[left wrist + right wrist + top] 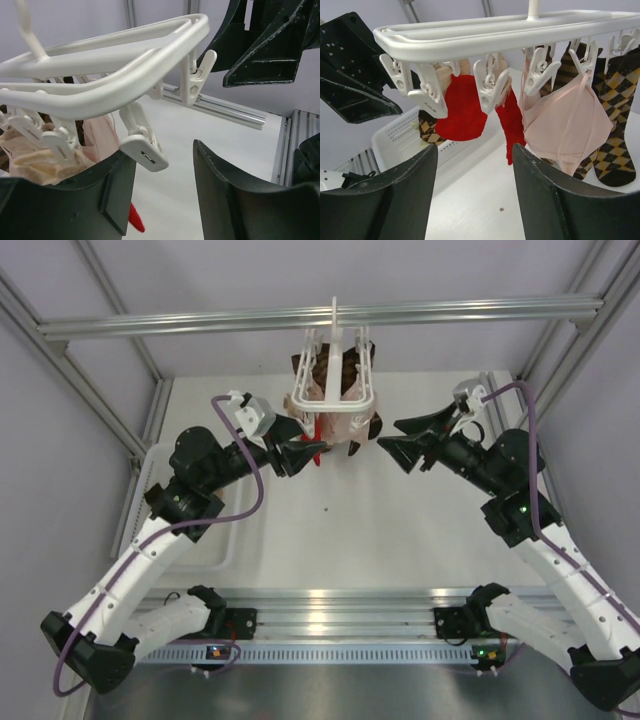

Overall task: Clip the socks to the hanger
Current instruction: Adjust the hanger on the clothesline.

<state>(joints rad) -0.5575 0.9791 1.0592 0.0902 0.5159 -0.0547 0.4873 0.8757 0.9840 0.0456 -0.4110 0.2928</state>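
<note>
Grey walls close in a white table (330,530), and an aluminium rail (320,317) crosses overhead. From that rail the hanger (335,400) hangs by its hook, well above the tabletop. Beneath its frame hang the socks. A red sock (462,110) is near the front left corner by the left gripper, a pale pink one (565,120) beside it towards the middle, and brown diamond-patterned ones (620,125) at the far end.

The socks look light, limp and easy to crease, so a pinch at the cuff edge would probably serve best. That leaves a flat lip to feed into a clip. The hanger is stiff plastic but swings free on its hook, and I judge any push will set it rocking. The small clips (145,150) dangle loosely and need squeezing at their tails.

The left gripper (303,456) sits just under the hanger's left edge, fingers spread, with one clip hanging over the gap. A red tip (135,220) shows below it. I cannot tell whether that tip touches the finger. The right gripper (395,437) waits off the hanger's right side, jaws wide apart and holding nothing. A white basket (405,140) lies below the hanger, to its left.
</note>
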